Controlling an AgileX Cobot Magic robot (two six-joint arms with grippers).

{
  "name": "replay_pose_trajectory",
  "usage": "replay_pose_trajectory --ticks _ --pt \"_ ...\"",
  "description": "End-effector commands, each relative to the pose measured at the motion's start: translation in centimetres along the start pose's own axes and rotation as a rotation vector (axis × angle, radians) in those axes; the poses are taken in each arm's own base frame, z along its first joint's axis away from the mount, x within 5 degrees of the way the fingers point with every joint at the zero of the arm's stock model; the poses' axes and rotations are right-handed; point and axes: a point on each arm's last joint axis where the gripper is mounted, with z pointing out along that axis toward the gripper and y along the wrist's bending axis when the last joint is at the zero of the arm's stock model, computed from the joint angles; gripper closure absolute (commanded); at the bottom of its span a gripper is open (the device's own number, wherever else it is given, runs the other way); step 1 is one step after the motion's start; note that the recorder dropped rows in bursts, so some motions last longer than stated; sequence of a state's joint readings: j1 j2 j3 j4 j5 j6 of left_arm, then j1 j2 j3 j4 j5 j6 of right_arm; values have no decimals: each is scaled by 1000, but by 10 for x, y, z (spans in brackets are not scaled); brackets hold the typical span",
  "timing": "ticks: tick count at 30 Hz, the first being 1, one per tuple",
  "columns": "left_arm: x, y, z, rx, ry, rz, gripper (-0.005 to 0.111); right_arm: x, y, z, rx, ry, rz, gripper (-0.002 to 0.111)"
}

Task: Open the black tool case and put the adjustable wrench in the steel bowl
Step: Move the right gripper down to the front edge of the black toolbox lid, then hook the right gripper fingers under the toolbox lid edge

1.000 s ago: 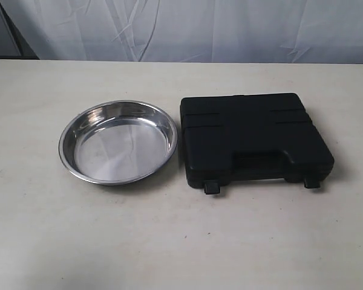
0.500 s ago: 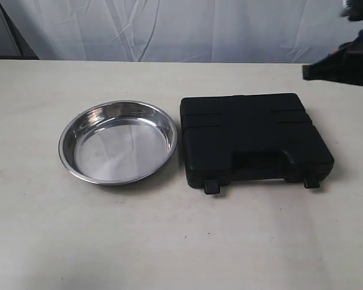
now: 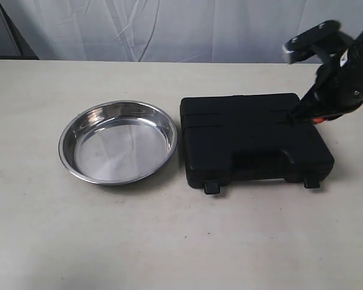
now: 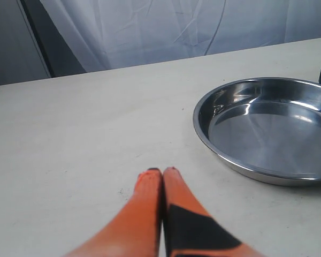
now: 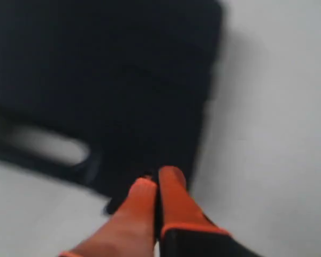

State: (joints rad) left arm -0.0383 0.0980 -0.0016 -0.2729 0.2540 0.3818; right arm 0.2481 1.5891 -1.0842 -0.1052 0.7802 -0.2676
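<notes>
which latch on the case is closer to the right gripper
The latch at the black tool case end away from the steel bowl; the other latch is bowl-side.

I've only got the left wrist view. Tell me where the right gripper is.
Observer: The right gripper is at the black tool case's far right corner in the exterior view, fingers together.
Operator: Report the lid.
Observer: Closed flat. Both latches stick out at its near edge.
Operator: Place the steel bowl against the case.
Observer: The steel bowl lies close beside the case's left edge. I cannot tell if they touch.
</notes>
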Motion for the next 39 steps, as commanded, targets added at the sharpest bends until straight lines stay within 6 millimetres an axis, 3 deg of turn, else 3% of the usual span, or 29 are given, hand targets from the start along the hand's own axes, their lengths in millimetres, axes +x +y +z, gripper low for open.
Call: replay_pose_trajectory --ticks 1,5,12,19,22,26,27,39 --pt "0 0 0 2 -10 -4 106 -17 24 9 -331 34 -180 109" --pt "0 0 0 2 -10 -4 106 -22 32 24 -306 56 -238 109" --pt "0 0 0 2 -10 -4 106 -27 62 25 -299 78 -370 109" --pt "0 0 0 1 -10 0 106 -23 66 48 -297 174 -351 108" --pt "0 0 0 1 -10 0 106 -22 66 50 -304 196 -344 90" --pt "0 0 0 1 -10 0 106 -23 66 52 -295 187 -335 47" --pt "0 0 0 1 -10 0 106 -22 65 53 -286 192 -346 41" --pt "0 0 0 1 -10 0 106 -19 68 78 -281 250 -354 39"
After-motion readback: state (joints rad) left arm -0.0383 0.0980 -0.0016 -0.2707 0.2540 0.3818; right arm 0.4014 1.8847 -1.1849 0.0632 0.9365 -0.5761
